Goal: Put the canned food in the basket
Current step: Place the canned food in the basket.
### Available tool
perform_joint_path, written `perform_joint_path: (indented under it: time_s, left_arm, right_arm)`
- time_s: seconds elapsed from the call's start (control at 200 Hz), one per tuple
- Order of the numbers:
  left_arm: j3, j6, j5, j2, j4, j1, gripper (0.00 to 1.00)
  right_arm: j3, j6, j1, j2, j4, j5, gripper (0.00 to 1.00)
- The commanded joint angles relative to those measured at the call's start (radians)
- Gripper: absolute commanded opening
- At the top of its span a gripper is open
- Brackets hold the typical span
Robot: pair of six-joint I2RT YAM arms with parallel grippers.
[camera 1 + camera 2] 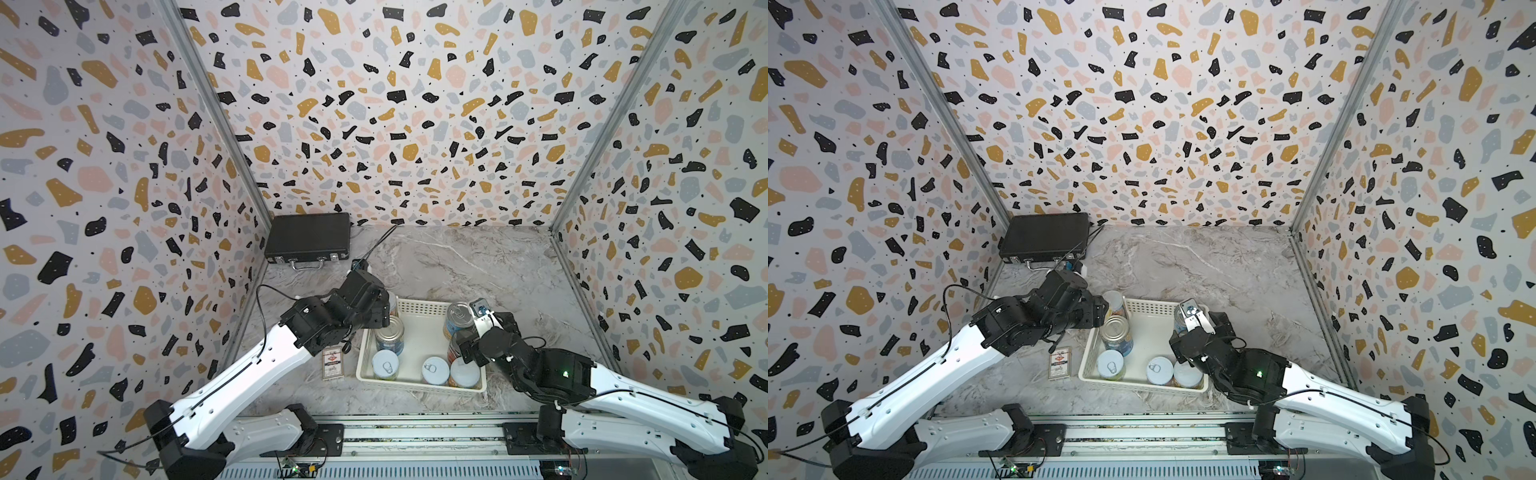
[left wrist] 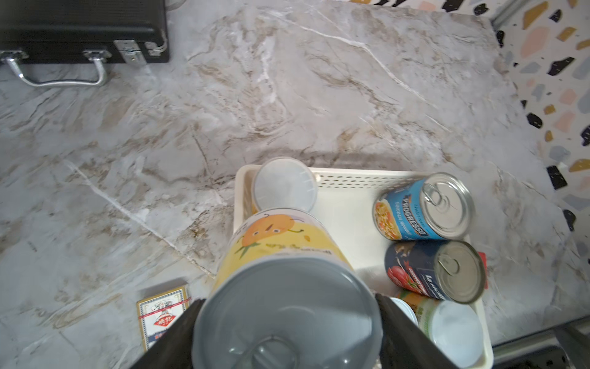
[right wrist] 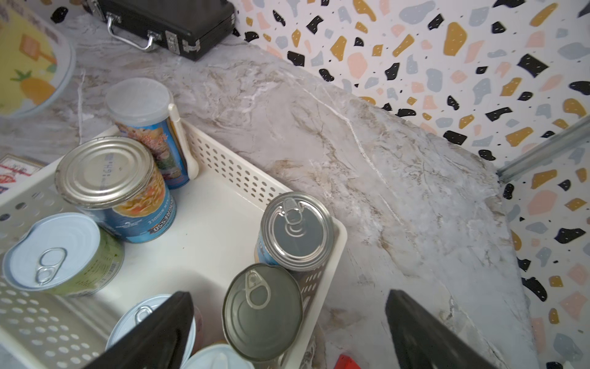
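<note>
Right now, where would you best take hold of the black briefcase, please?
Probably the metal handle, coming from the near, open side: the black briefcase lies flat in the far-left corner, seemingly too wide for a hand, with its handle facing the robot.

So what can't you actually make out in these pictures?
- Left gripper: top views, hidden under its own arm.
- Yellow can: left wrist view, its bottom is out of sight.
- Red block: right wrist view, cut off at the edge.
- Card box print: too small.
</note>
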Motion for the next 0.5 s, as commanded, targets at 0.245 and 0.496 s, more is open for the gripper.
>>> perform_joint_path:
  time_s: [0.245,0.496]
  left_arm:
    - [0.041,0.094,-0.003,0.073,0.047,-0.157,0.48]
    - [0.066,0.147,0.061,0.155,0.090,-0.240,0.47]
  right_arm:
    - [-0.044,0.084,-0.064,-0.123,-0.026,0.140,1.00]
    - [-0.048,0.105,-0.107,-0.124,-0.042,0.107,1.00]
